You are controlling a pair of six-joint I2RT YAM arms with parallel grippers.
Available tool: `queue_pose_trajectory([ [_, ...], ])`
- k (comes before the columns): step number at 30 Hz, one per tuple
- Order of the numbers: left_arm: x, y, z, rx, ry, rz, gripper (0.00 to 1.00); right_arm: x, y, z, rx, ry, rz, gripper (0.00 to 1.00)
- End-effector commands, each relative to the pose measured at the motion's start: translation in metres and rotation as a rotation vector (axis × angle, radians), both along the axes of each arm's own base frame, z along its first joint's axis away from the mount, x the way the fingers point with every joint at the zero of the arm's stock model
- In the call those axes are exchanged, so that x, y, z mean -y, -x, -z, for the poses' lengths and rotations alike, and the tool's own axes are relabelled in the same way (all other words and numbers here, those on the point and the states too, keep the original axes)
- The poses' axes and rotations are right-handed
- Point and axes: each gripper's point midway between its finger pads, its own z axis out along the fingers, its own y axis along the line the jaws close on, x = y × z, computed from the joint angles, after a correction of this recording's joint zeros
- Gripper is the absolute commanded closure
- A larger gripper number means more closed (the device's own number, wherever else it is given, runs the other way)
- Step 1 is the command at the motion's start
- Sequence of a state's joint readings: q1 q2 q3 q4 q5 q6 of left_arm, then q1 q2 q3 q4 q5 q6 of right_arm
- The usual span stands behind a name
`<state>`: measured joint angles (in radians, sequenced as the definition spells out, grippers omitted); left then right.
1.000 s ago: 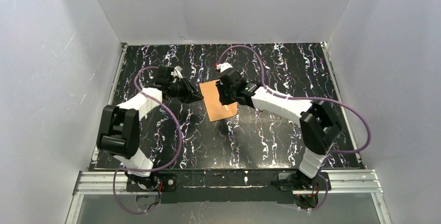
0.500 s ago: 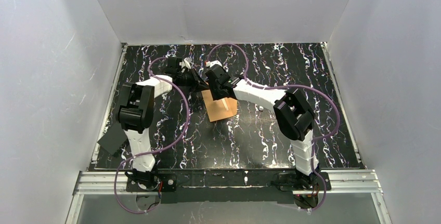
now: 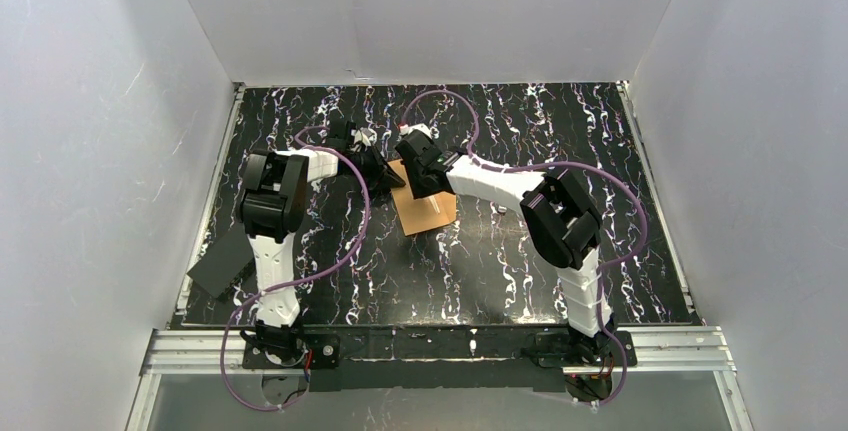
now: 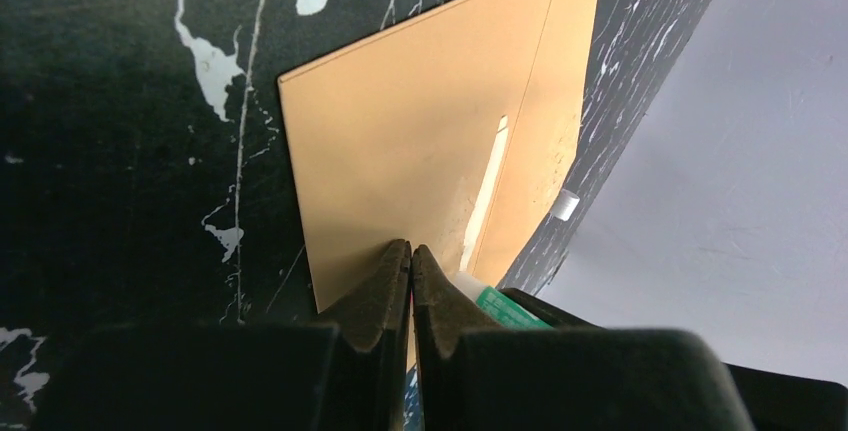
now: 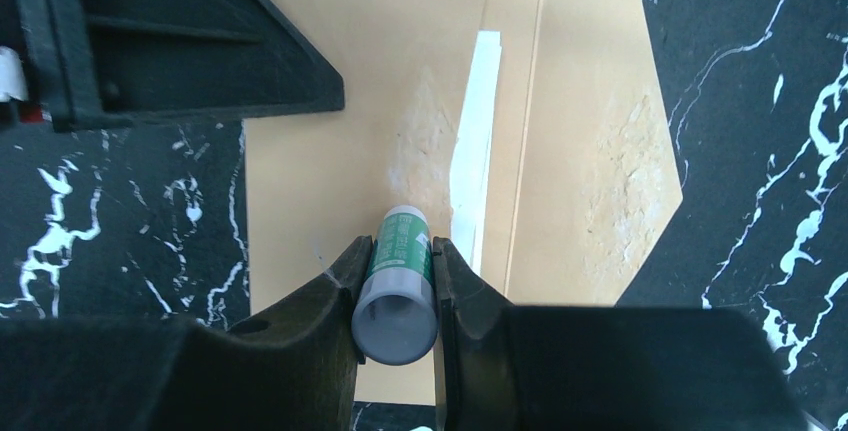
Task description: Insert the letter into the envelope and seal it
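- Left wrist view: the left gripper has its two black fingers pressed together. The tips meet at the near edge of the envelope, and it is unclear whether any paper is pinched between them.
- Right wrist view: the right gripper is partly closed, clamped on a glue stick. The stick is a grey tube with a green label, and its far end points down at the envelope.
- Just past the glue stick's tip, a pale strip runs beside the fold of the flap, which lies spread open to the right.
- The left gripper's dark body sits over the envelope's upper left corner in this view.
- Top external view: the orange-brown envelope lies flat near the middle of the black, white-veined table. Both arms reach in and meet over its far edge.
- A dark flat sheet lies at the table's left edge, well apart from the envelope.
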<state>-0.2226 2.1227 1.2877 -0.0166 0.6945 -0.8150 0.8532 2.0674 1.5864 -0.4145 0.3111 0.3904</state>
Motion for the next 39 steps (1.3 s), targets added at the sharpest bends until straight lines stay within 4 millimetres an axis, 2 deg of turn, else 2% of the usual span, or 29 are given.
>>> queue_pose_trajectory([
  [1, 0.001, 0.011, 0.002, -0.044, -0.002, 0.025, 0.99, -0.002, 0.001, 0.011, 0.003, -0.002, 0.011, 0.99],
  [11, -0.002, 0.017, 0.012, -0.09, -0.023, 0.036, 1.0, 0.001, -0.006, 0.033, 0.012, 0.027, 0.016, 0.99],
  [18, 0.0, 0.017, 0.017, -0.102, -0.015, 0.073, 1.0, -0.001, -0.036, 0.034, 0.061, 0.005, 0.05, 0.99],
  [22, 0.001, 0.014, 0.021, -0.118, -0.01, 0.048, 1.0, -0.006, -0.038, 0.036, 0.052, 0.003, 0.027, 0.99],
  [25, -0.003, 0.008, 0.023, -0.123, -0.036, -0.006, 1.0, 0.001, -0.029, 0.04, 0.018, 0.022, 0.025, 0.99],
  [28, -0.007, 0.003, 0.027, -0.131, -0.064, -0.077, 1.0, 0.007, -0.011, 0.041, -0.036, 0.011, -0.001, 0.99],
  [33, -0.015, -0.01, 0.035, -0.147, -0.106, -0.197, 1.0, 0.009, 0.013, 0.039, -0.124, 0.015, -0.036, 0.99],
  [39, -0.017, -0.017, 0.039, -0.165, -0.125, -0.244, 1.0, 0.019, 0.034, 0.042, -0.165, 0.039, -0.064, 0.99],
])
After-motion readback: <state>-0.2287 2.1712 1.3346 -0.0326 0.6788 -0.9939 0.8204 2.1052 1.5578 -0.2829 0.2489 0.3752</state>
